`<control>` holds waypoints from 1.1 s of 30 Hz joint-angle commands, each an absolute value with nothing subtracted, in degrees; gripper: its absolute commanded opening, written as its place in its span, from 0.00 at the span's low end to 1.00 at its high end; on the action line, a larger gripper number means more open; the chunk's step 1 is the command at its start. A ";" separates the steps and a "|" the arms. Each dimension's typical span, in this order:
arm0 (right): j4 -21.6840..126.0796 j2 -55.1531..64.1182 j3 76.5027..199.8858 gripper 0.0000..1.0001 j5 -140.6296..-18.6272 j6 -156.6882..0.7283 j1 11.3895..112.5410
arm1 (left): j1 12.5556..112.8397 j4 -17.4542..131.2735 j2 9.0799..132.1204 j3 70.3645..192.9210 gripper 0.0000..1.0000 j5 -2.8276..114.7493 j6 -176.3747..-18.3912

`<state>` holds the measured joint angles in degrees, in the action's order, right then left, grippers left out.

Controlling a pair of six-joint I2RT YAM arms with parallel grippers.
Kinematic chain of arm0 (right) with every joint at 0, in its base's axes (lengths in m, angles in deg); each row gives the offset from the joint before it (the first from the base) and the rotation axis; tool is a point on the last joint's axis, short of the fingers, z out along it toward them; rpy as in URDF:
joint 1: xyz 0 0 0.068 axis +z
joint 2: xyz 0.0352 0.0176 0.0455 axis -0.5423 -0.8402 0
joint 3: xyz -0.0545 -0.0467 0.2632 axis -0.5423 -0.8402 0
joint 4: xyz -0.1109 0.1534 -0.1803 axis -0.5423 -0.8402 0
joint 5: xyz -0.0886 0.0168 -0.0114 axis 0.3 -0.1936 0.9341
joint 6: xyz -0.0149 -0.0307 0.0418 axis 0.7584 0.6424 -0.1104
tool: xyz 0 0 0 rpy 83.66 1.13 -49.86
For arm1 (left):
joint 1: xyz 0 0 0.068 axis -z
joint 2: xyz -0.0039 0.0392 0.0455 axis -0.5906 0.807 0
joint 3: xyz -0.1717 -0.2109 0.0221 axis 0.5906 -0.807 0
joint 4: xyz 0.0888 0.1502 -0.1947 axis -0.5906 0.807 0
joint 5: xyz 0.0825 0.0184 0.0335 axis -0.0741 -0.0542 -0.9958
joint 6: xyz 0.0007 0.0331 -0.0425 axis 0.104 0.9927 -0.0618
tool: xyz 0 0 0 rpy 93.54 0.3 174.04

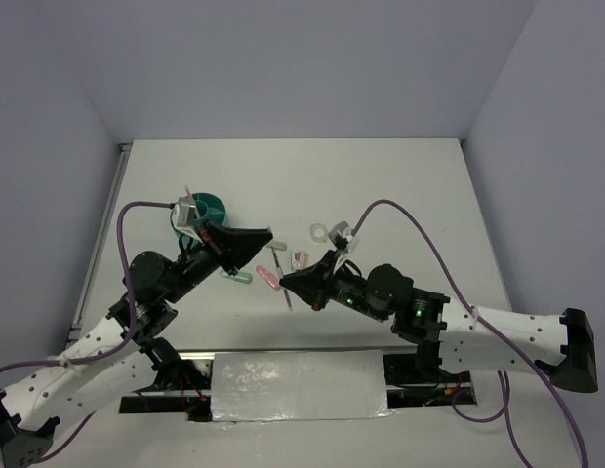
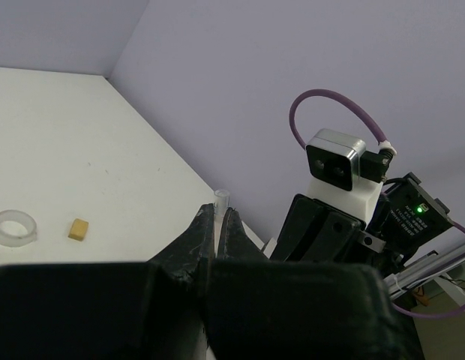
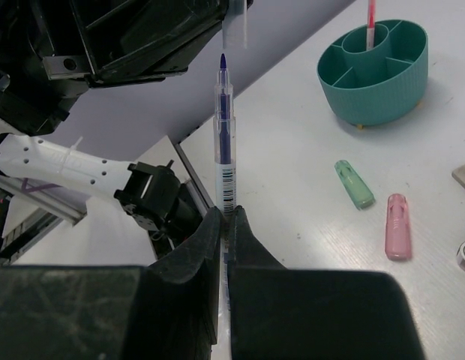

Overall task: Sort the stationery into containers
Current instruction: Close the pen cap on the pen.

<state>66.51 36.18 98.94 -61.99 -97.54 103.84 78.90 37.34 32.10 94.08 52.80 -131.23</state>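
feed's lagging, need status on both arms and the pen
Left gripper shut on clear cap. Right gripper shut on clear pen, purple tip bare, just under cap. Teal organiser holds red-pink pen; mint eraser, pink eraser on table. Nothing between.

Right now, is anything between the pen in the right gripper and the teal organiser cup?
No. The left gripper, shut on a clear cap just off the pen tip, lies above the straight line to the teal organiser cup.

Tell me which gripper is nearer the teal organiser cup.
Left. In the top view, the left gripper lies a little to the right of the teal organiser cup; the right gripper is farther right and lower in that view.
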 commanded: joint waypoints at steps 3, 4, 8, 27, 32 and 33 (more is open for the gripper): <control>67.91 37.58 101.32 0.00 -59.86 -96.30 104.38 | 79.09 32.30 31.76 93.84 0.00 54.90 -132.21; 67.91 37.58 101.32 0.00 -59.42 -96.22 104.38 | 79.09 32.29 31.67 93.84 0.00 54.91 -132.21; 67.65 37.40 101.93 0.00 -58.81 -95.86 104.38 | 79.09 31.86 31.41 93.31 0.00 55.35 -132.82; 70.98 35.20 106.06 0.00 -56.61 -93.84 104.38 | 79.09 29.22 32.20 91.20 0.00 56.84 -134.41; 73.09 34.32 107.99 0.00 -55.38 -92.09 104.29 | 79.09 30.01 32.28 91.20 0.00 57.01 -134.67; 73.27 34.06 108.43 0.00 -55.12 -91.47 104.38 | 79.09 30.18 32.28 91.29 0.00 57.45 -134.58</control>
<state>66.03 34.28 103.42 -57.79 -93.86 103.88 78.85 31.29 32.19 91.55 55.08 -134.23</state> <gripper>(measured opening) 0.034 0.053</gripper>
